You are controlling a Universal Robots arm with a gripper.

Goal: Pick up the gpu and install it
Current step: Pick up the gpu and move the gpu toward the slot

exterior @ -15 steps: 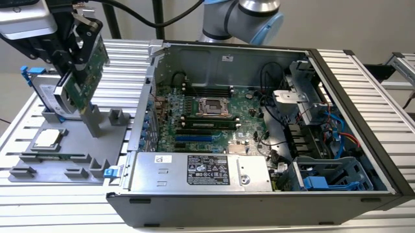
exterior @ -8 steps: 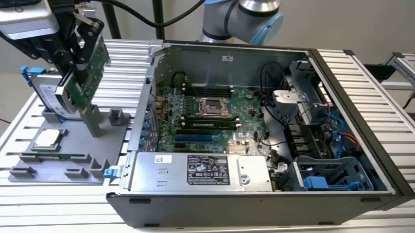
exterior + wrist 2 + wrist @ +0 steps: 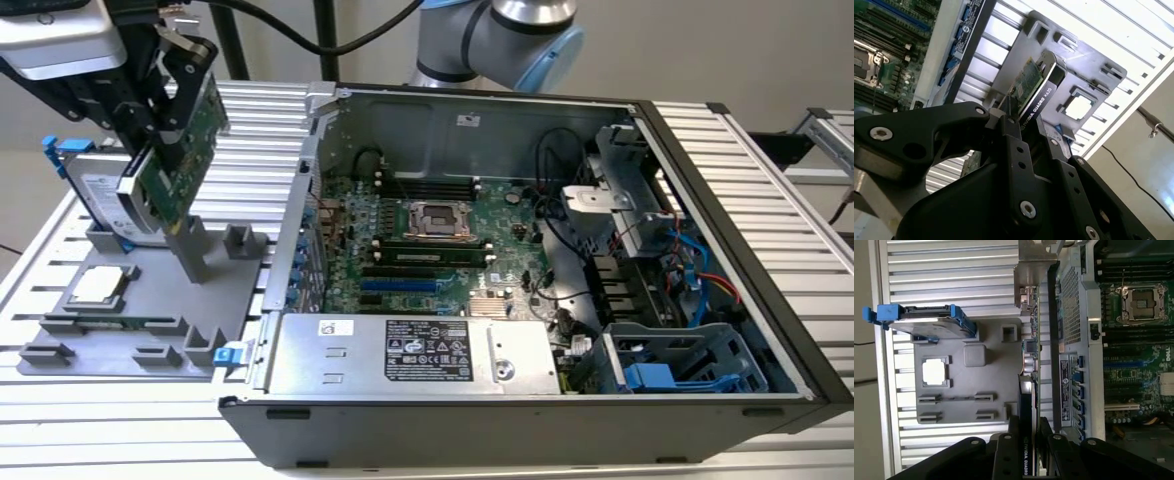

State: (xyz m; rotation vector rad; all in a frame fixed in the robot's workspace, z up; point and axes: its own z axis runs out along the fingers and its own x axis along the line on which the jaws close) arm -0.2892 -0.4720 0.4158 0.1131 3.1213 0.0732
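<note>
The gpu (image 3: 183,150) is a green card with a black cooler and a silver bracket. It hangs tilted above the grey holder tray (image 3: 234,295) at the exterior view's left, outside the open computer case (image 3: 694,230). My gripper (image 3: 158,122) is shut on it from above. In both wrist views the card shows edge-on, gpu (image 3: 1035,90) and gpu (image 3: 1028,385), clamped between the black fingers (image 3: 1013,135) of the gripper (image 3: 1028,424). The motherboard (image 3: 441,240) lies inside the case, to the exterior view's right of the card.
A silver hard drive with blue rails (image 3: 96,190) stands in the tray just behind the card. A square processor chip (image 3: 99,285) and a narrow memory stick (image 3: 114,323) lie in the tray. A power supply box (image 3: 414,350) and cables (image 3: 694,270) occupy the case.
</note>
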